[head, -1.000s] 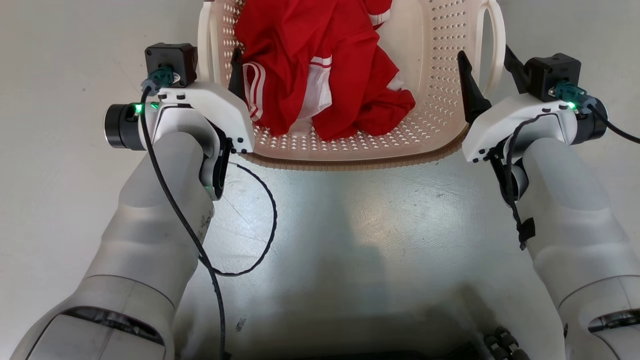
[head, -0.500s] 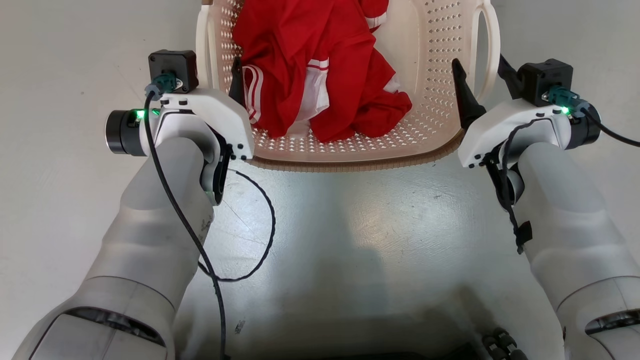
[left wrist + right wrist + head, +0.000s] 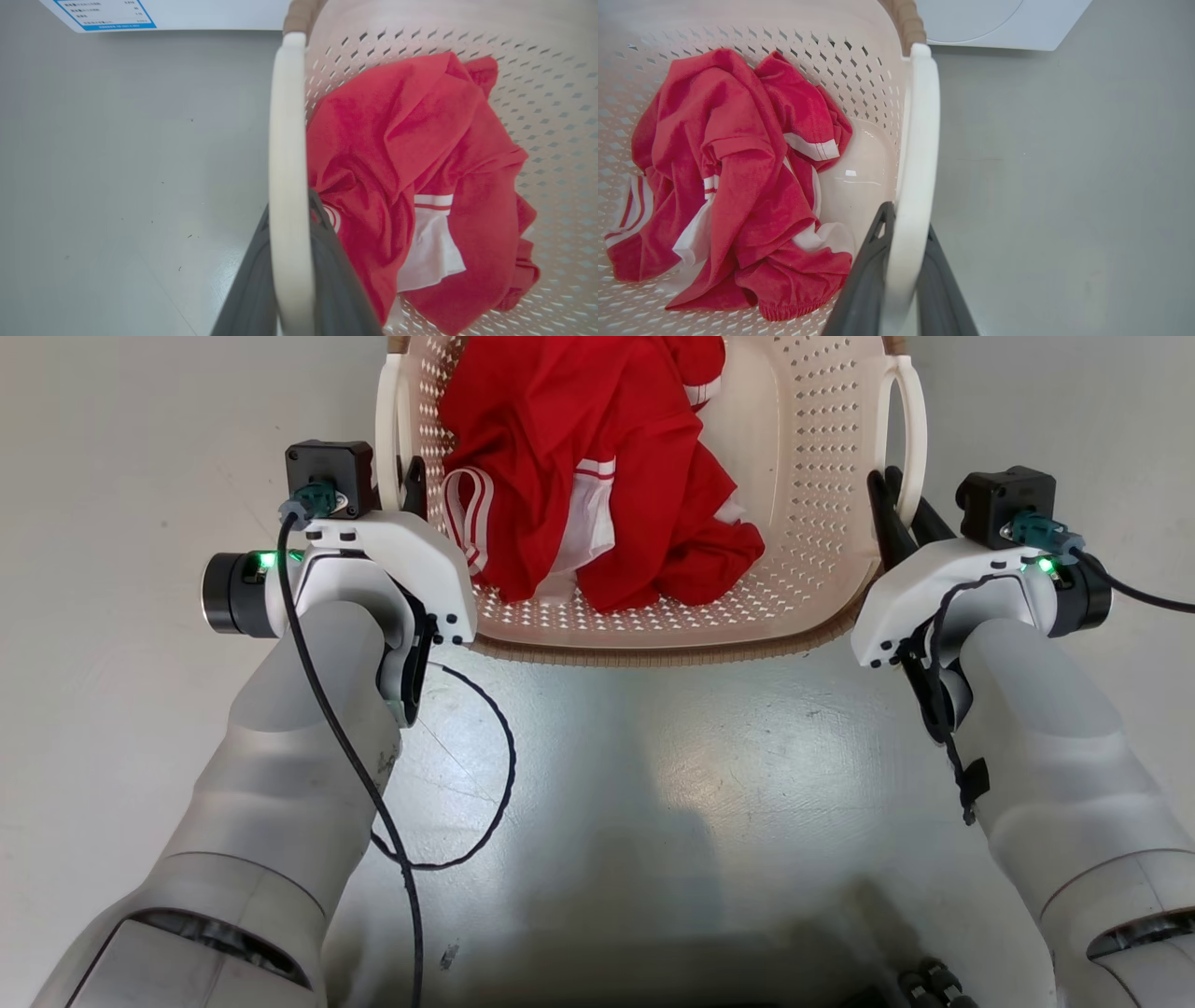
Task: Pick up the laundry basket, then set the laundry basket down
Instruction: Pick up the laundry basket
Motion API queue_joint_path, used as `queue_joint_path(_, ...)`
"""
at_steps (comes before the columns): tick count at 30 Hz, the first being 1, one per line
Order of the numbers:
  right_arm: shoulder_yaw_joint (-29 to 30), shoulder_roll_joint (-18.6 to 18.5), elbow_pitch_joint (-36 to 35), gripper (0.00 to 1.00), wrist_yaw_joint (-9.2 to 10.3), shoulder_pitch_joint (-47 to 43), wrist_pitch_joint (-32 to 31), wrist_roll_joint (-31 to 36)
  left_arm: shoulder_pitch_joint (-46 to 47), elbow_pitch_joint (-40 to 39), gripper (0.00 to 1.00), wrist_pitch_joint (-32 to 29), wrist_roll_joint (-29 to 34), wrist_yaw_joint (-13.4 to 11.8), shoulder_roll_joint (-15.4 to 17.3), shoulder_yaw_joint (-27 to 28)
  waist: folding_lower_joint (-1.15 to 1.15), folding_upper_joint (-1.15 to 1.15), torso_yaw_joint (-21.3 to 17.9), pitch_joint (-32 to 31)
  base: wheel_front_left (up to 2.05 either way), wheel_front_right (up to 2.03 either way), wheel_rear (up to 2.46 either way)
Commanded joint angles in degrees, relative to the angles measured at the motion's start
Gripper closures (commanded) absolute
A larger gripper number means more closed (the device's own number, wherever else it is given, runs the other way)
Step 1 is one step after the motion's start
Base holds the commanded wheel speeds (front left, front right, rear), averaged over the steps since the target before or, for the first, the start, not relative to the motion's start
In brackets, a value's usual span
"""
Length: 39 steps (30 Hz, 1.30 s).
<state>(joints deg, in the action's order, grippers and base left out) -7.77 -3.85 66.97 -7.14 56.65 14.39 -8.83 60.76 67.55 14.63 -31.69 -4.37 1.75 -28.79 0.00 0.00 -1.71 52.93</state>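
The cream perforated laundry basket [image 3: 812, 476] with its brown woven rim [image 3: 653, 649] lies just ahead of me on the grey floor, holding a red garment [image 3: 597, 476] with white stripes. My left gripper [image 3: 409, 485] is shut on the basket's left loop handle [image 3: 386, 429]. In the left wrist view the dark fingers [image 3: 341, 289] press on both sides of the white handle [image 3: 286, 140]. My right gripper [image 3: 898, 509] is shut on the right handle [image 3: 913, 425], and its fingers [image 3: 864, 280] clamp that handle [image 3: 919, 140]. Whether the basket is off the floor I cannot tell.
A white washing machine stands beyond the basket, its labelled panel [image 3: 107, 14] and its front [image 3: 1004, 23] showing at the top of the wrist views. A black cable [image 3: 490, 784] loops from my left arm. Bare grey floor [image 3: 653, 784] lies on all sides.
Both grippers, which straddled the handles with spread fingers, have shut on them. The basket and arms sit a little lower in the head view.
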Motion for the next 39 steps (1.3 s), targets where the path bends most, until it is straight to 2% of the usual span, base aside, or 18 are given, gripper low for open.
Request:
queue_joint_path(1,-1.8,1.0,0.1,1.00,-0.35,-1.5,0.6,-0.2,-0.6,-1.2,1.00,0.4,-0.7,-0.3,1.1,-0.1,0.00,0.00,0.1,-0.4,0.00,0.00,0.00)
queue_joint_path(17,-8.3,1.0,3.6,1.00,-0.35,-3.5,-1.2,-3.1,-6.1,-2.5,1.00,-1.0,-9.1,-1.6,1.1,-7.3,0.00,0.00,1.0,-7.2,0.00,0.00,0.00)
queue_joint_path(29,-11.2,1.0,4.1,1.00,-0.35,-8.5,-6.5,-3.3,-12.1,-1.5,1.00,-2.6,-15.4,-3.5,1.1,-12.7,0.00,0.00,1.4,-18.5,0.00,0.00,0.00)
queue_joint_path(39,-13.9,1.0,2.5,1.00,-0.35,-14.7,-9.9,-6.8,-17.3,-0.3,1.00,-3.4,-18.9,-4.0,1.1,-16.5,0.00,0.00,0.3,-28.2,0.00,0.00,0.00)
